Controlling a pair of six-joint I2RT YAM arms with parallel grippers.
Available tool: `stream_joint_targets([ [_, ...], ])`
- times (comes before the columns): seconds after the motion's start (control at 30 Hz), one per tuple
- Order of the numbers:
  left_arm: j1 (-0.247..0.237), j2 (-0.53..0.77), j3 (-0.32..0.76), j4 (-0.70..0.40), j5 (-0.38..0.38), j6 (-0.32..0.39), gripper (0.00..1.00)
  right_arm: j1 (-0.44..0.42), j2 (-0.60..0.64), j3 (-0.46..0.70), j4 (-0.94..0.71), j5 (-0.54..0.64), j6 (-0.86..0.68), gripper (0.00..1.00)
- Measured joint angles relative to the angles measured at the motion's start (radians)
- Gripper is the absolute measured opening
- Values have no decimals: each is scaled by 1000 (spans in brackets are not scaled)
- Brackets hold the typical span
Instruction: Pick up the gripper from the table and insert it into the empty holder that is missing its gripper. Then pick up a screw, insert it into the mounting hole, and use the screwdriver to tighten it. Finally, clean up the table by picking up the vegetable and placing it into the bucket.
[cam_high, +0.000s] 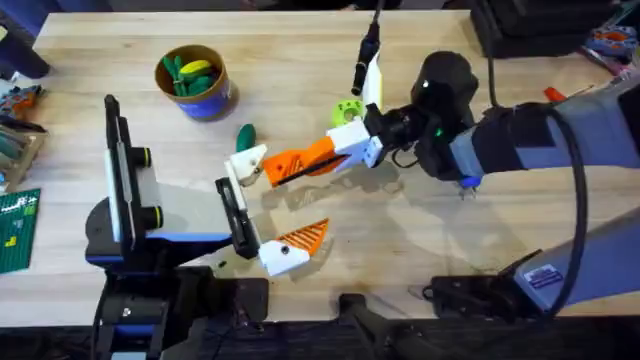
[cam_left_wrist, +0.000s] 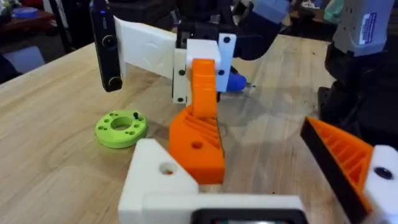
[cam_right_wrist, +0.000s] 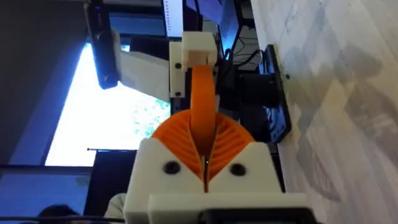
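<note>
My right gripper (cam_high: 342, 148) (cam_right_wrist: 205, 163) is shut on the orange ribbed gripper (cam_high: 300, 160) (cam_left_wrist: 198, 143) (cam_right_wrist: 202, 102) and holds it level above the table. The part's far end sits against the white empty holder (cam_high: 248, 166) (cam_left_wrist: 155, 179) (cam_right_wrist: 193, 53), the bare finger of my left gripper (cam_high: 275, 203) (cam_left_wrist: 261, 168), which stands open. Its other finger carries an orange pad (cam_high: 303, 236) (cam_left_wrist: 345, 160). The dark green vegetable (cam_high: 245, 135) lies on the table behind the holder. The bucket (cam_high: 200, 100) stands at the back left. A bit of the blue screwdriver (cam_left_wrist: 234, 81) peeks from behind the right gripper. A dark screw stands in the lime-green disc.
A lime-green disc (cam_high: 347, 108) (cam_left_wrist: 121, 127) lies just behind the right gripper. The bucket holds green and yellow toy pieces. Clutter lines the table's left edge (cam_high: 15, 150), and black equipment (cam_high: 530, 25) sits at the back right. Bare wood lies in front of the right arm.
</note>
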Motion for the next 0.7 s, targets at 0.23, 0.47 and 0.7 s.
stream_joint_targets([
  [0.23, 0, 0, 0, 0, 1, 0, 986, 16, 0, 0, 53, 9, 14, 15],
  [0.47, 0, 0, 0, 0, 1, 1, 986, 16, 0, 0, 57, 18, 23, 15],
  [0.7, 0, 0, 0, 0, 1, 3, 986, 34, 0, 0, 57, 53, 27, 15],
])
